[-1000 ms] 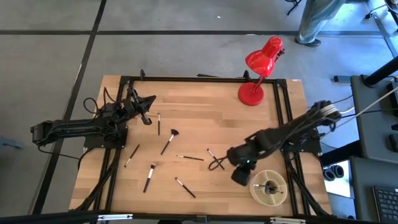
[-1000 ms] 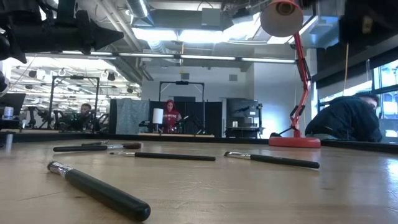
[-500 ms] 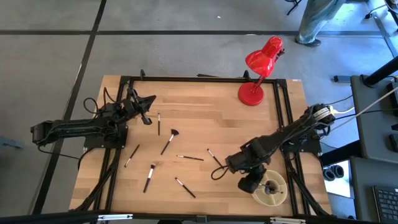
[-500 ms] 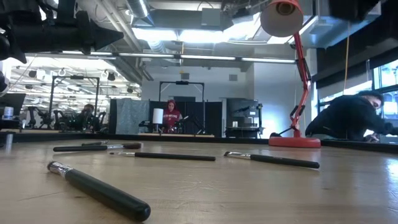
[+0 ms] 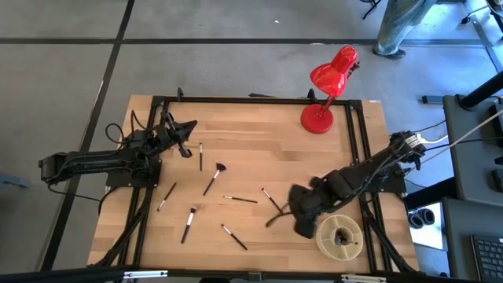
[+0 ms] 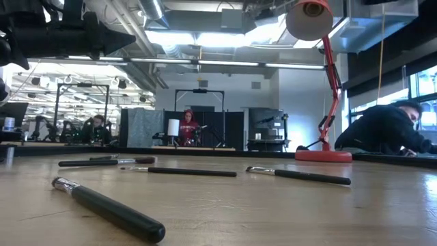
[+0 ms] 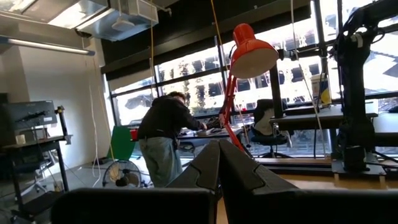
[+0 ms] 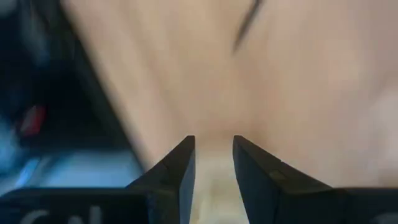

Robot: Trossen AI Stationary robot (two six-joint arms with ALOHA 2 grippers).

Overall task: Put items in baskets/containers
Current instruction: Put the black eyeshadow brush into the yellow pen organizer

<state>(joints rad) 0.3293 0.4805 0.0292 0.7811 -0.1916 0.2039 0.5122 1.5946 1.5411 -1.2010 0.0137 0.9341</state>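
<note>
I see a table (image 5: 251,141) of pale, matt wood planks with visible grain. The red lamp (image 5: 334,72) looks glossy, like painted metal. The nearest brush (image 6: 109,210) has a smooth, satin black handle and a shiny metal ferrule. The dish (image 5: 352,243) looks like matt cream plastic.

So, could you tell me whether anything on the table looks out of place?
Nothing looks damaged. The makeup brushes lie loose across the wooden table at all angles, outside the dish by the right gripper.
</note>
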